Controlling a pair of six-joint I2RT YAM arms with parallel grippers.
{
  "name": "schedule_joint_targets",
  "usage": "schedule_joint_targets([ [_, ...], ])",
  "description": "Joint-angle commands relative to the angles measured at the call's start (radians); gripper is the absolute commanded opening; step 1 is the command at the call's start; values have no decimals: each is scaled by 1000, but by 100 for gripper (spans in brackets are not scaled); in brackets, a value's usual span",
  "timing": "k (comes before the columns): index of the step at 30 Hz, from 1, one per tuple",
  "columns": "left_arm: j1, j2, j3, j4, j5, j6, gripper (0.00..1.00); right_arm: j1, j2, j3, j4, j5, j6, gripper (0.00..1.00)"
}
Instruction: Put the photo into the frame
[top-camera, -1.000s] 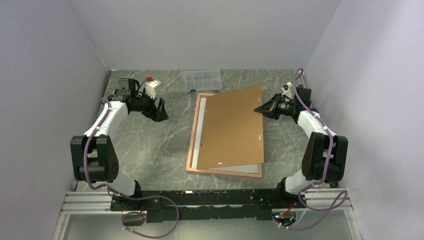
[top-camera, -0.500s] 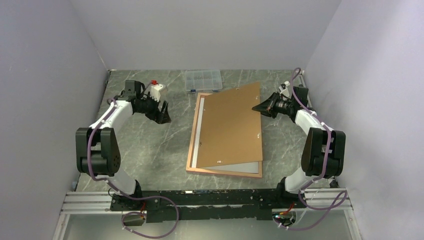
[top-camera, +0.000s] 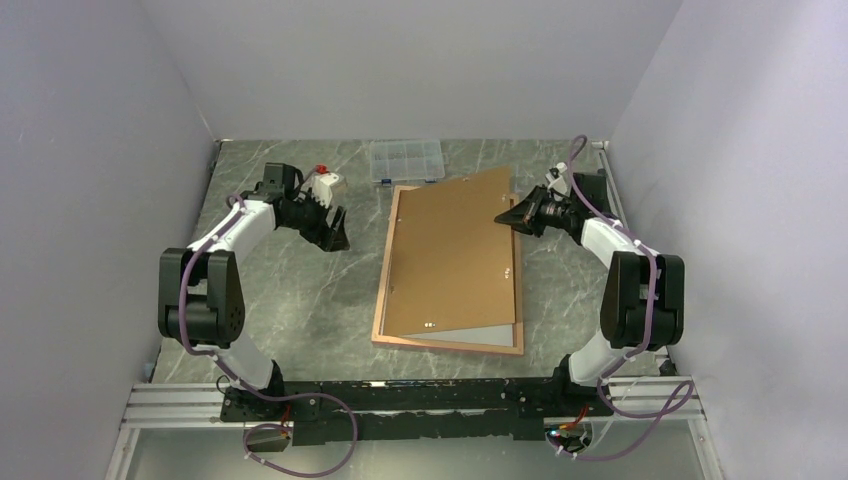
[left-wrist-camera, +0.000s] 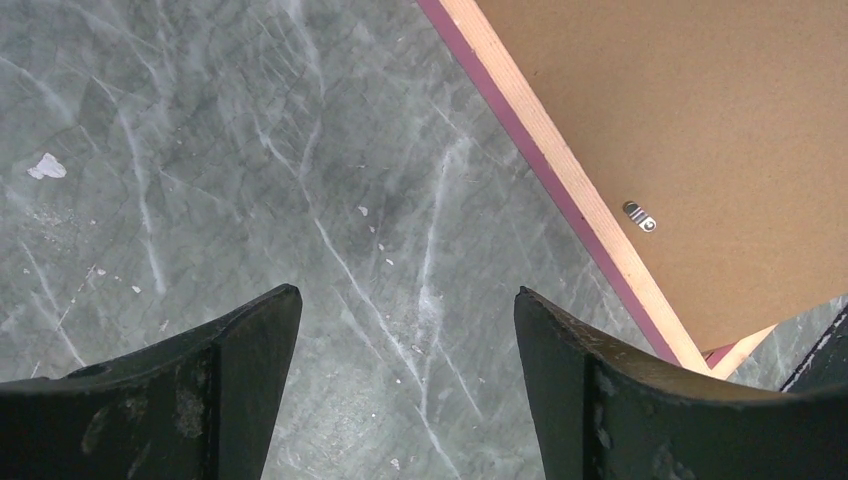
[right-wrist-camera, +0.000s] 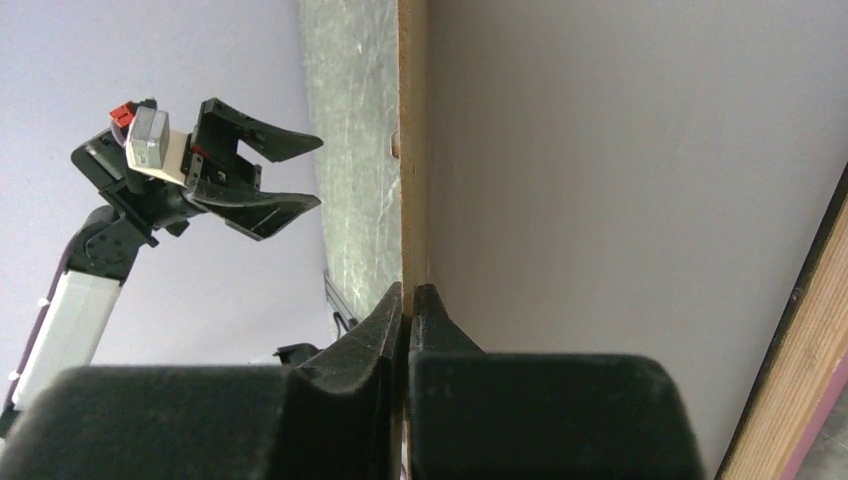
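Note:
The frame (top-camera: 450, 346) lies back-up on the table, its wood rim with a pink edge also in the left wrist view (left-wrist-camera: 560, 170). A brown backing board (top-camera: 455, 255) lies slanted over it, its far right corner raised. My right gripper (top-camera: 505, 217) is shut on the board's right edge (right-wrist-camera: 412, 150), pinching it between the fingertips (right-wrist-camera: 408, 290). A pale grey sheet (top-camera: 485, 334) shows under the board at the near right; the photo's printed side is hidden. My left gripper (top-camera: 335, 222) is open and empty over bare table, left of the frame (left-wrist-camera: 408, 300).
A small clear compartment box (top-camera: 405, 160) stands at the back, just beyond the frame's far edge. Grey walls close in on the left, back and right. A small metal hanger clip (left-wrist-camera: 638, 216) sits on the backing board.
My right gripper has moved slightly left with the board, which still lies slanted over the frame. My left gripper has moved right, toward the frame.

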Motion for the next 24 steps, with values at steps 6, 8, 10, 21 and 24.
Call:
schedule_joint_targets([
  [6,-10,14,9,14,-3,8,82,47,-25,-74,127,46,44,0],
  [8,-12,18,10,10,-3,11,82,52,-34,-107,153,63,54,0],
  [10,-13,23,11,5,-4,14,81,64,-44,-131,163,84,50,0],
  [21,-14,4,36,-38,-9,18,84,190,-5,-61,-40,279,-79,23],
  [24,-15,-11,37,-48,-10,20,84,217,2,-26,-122,360,-110,35],
])
